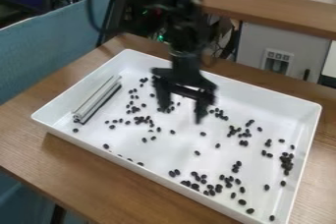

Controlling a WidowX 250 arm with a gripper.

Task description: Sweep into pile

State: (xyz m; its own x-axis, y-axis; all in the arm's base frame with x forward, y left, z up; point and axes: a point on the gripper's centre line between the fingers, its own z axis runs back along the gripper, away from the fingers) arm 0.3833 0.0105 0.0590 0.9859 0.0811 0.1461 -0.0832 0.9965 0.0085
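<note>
While the small dark beans (242, 202) lie strewn over much of the white tray (171, 152) in the camera view, the end effector (182, 114) hangs above its middle, fingers spread wide and holding nothing. A tight clump of beans sits beside the tray's right wall, looser groups lie toward the near edge, and single ones dot the stretches between. The pale bar with a dark edge (97, 99) rests inside the tray at its left end, probably meant for the sweeping. The tray itself stands on the wooden counter (125, 188).

Gathering seems to have a long way to go, and the bar looks like the thing to take up first. Gripped off centre, it could twist under the drag and let beans slip round one end. Held too high, it would ride over them; pressed too hard, it could push the tray along the counter. Beans beside the walls may escape a straight stroke, and a quick one could send these rounded pieces rolling past the pile. Bare fingers would likely leave many behind, since beans can pass through the gap.
</note>
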